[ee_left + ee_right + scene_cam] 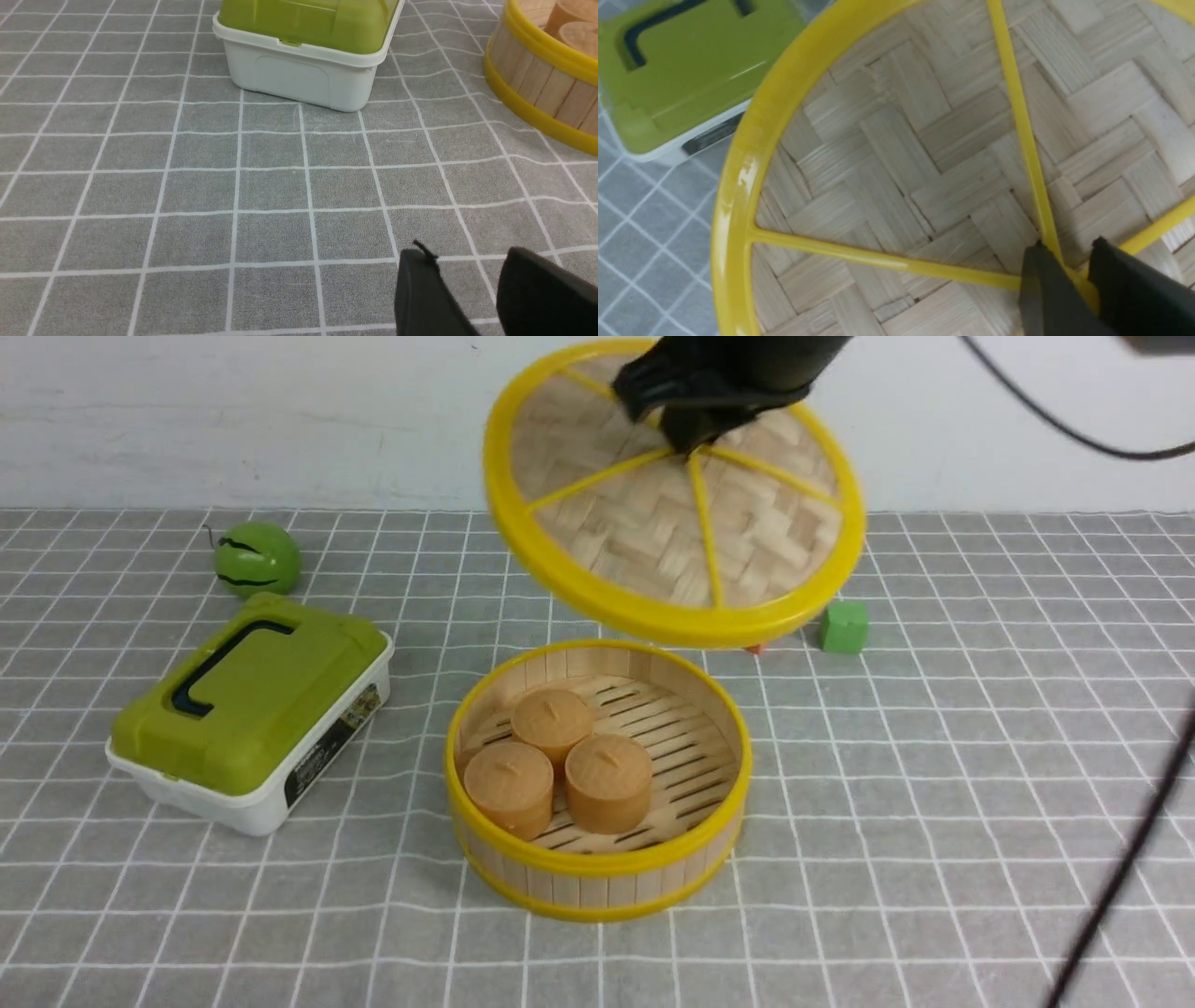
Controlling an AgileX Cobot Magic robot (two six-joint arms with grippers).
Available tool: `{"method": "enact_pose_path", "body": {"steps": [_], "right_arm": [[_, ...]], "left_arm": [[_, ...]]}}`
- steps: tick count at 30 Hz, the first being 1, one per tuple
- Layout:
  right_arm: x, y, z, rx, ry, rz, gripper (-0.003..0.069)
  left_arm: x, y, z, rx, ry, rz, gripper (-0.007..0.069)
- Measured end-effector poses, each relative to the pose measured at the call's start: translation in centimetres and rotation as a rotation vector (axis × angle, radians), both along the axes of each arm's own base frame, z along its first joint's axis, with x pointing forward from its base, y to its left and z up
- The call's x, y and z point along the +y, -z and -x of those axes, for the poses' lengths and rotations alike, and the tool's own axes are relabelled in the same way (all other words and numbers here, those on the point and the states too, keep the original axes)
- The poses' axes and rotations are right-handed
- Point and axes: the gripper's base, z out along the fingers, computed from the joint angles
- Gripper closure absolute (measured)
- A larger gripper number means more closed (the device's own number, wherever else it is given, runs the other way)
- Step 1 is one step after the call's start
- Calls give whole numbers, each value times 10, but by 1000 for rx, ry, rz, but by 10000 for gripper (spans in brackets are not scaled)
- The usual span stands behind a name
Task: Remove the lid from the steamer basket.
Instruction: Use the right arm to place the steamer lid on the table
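Note:
The lid (653, 532), a woven bamboo disc with a yellow rim and spokes, hangs tilted in the air above and behind the steamer basket (597, 863). My right gripper (691, 439) is shut on the lid's central knob, where the yellow spokes meet. In the right wrist view the black fingers of the right gripper (1066, 247) pinch that yellow hub on the lid (896, 154). The basket stands uncovered on the cloth with three brown cylinders (560, 756) inside. My left gripper (465, 254) hovers low over bare cloth, open and holding nothing, to the left of the basket (542, 88).
A white box with a green lid (252, 709) lies left of the basket. A green ball (257, 558) sits behind it. A small green cube (845, 627) stands at the back right. A dark cable (1120, 868) crosses the right side.

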Motion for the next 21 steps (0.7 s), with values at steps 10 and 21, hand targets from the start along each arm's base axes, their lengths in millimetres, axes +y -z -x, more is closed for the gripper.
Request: {"method": "enact_pose_path", "body": {"steps": [10,21], "right_arm": [[-126,70,8,254,252,166,579],[-130,205,-29,306,322,135,579]], "left_arm": [[0,0,0,0,0,0,386],[0,0,0,0,0,0,386]]}}
